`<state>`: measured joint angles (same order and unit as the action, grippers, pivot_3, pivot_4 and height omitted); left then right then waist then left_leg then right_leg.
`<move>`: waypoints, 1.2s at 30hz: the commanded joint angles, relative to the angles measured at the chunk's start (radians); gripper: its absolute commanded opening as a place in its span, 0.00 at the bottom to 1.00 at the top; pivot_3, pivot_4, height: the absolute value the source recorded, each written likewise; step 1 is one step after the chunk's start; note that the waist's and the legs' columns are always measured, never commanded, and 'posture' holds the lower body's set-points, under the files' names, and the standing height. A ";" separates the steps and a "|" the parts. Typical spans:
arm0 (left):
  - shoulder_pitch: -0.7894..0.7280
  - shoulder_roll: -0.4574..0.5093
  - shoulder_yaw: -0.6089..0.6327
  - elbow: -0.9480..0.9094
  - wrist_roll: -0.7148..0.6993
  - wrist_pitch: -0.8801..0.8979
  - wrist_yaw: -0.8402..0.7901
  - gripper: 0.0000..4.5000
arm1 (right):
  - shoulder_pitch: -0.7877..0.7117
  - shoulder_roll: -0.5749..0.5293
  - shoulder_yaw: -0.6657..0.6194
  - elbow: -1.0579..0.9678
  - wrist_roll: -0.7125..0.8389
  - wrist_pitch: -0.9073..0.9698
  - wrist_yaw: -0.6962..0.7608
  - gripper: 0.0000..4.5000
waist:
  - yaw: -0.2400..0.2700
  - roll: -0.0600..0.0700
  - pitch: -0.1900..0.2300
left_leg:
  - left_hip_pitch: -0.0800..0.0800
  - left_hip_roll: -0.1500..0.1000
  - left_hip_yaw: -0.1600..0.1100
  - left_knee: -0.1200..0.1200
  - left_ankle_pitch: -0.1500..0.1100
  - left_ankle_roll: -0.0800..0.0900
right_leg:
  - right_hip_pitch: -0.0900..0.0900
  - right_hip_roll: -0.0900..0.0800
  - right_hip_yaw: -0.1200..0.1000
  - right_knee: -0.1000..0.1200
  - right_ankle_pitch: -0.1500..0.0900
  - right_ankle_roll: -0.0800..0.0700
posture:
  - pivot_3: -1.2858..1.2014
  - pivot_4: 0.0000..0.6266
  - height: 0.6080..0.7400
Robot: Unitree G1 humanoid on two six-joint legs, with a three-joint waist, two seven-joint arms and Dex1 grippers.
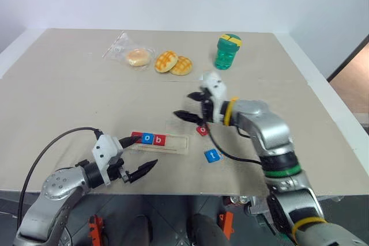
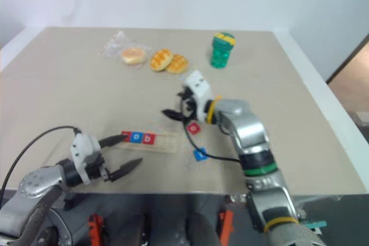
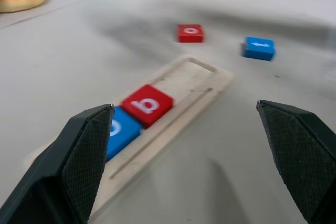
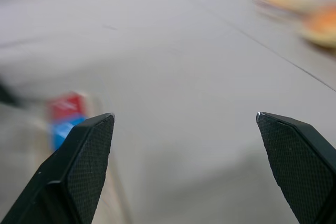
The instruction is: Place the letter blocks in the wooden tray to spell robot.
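The wooden tray (image 1: 176,144) lies near the table's front edge. Its left end holds three letter blocks in a row: a red one (image 1: 136,137) whose letter I cannot read, a blue o (image 1: 147,138) and a red b (image 1: 160,139). The tray's right half is bare. To the right of the tray, a red o block (image 1: 202,130) and a blue t block (image 1: 212,155) lie on the table. My left gripper (image 1: 140,155) is open at the tray's left end, one finger over the first block. My right gripper (image 1: 189,106) hangs open and empty above the table, behind the red o.
At the back of the table lie two yellow buns (image 1: 173,63), a wrapped bun in clear plastic (image 1: 136,56) and a green bottle (image 1: 228,51). A black cable (image 1: 230,155) hangs from my right wrist past the t block. The table's front edge (image 1: 190,193) is close below the tray.
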<state>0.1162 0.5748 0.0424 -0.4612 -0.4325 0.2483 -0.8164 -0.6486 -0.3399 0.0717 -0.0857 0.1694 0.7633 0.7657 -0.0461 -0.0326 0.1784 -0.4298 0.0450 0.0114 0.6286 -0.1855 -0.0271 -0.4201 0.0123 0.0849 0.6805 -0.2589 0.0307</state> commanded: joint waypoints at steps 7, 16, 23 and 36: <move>-0.035 0.006 -0.048 -0.060 -0.017 -0.005 -0.031 1.00 | 0.265 0.062 -0.001 -0.307 -0.048 0.051 -0.291 0.99 | -0.009 0.000 0.000 | 0.000 0.003 0.000 -0.003 0.000 0.000 | -0.003 0.006 0.001 0.001 0.001 -0.003 | 0.52 0.24 1.00; -0.066 0.023 -0.052 -0.049 -0.018 0.006 -0.055 1.00 | 0.343 0.064 0.077 -0.291 -0.073 0.038 -0.352 0.99 | -0.008 -0.001 0.000 | 0.000 0.003 0.001 -0.001 0.002 0.000 | -0.003 0.005 0.002 0.001 0.003 -0.004 | 0.52 0.24 1.00; -0.060 0.024 -0.060 -0.058 -0.015 0.013 -0.048 1.00 | 0.348 0.081 0.098 -0.254 -0.100 0.016 -0.410 0.66 | -0.007 -0.001 0.000 | 0.000 0.003 0.000 -0.001 0.002 0.000 | -0.003 0.005 0.001 0.001 0.003 -0.003 | 0.52 0.24 1.00; -0.053 0.039 -0.066 -0.058 -0.016 0.024 -0.048 1.00 | 0.454 0.160 0.015 -0.538 -0.097 0.207 -0.577 0.27 | -0.003 -0.001 -0.001 | 0.000 0.003 0.000 -0.002 0.002 0.000 | -0.003 0.005 0.001 0.001 0.002 -0.003 | 0.52 0.24 1.00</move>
<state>0.0634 0.6055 -0.0313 -0.4868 -0.4406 0.2719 -0.8609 -0.1979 -0.1851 0.1075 -0.5400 0.0713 0.9475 0.2083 -0.0487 -0.0336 0.1777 -0.4301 0.0478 0.0109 0.6264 -0.1839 -0.0270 -0.4231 0.0174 0.0861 0.6815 -0.2568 0.0280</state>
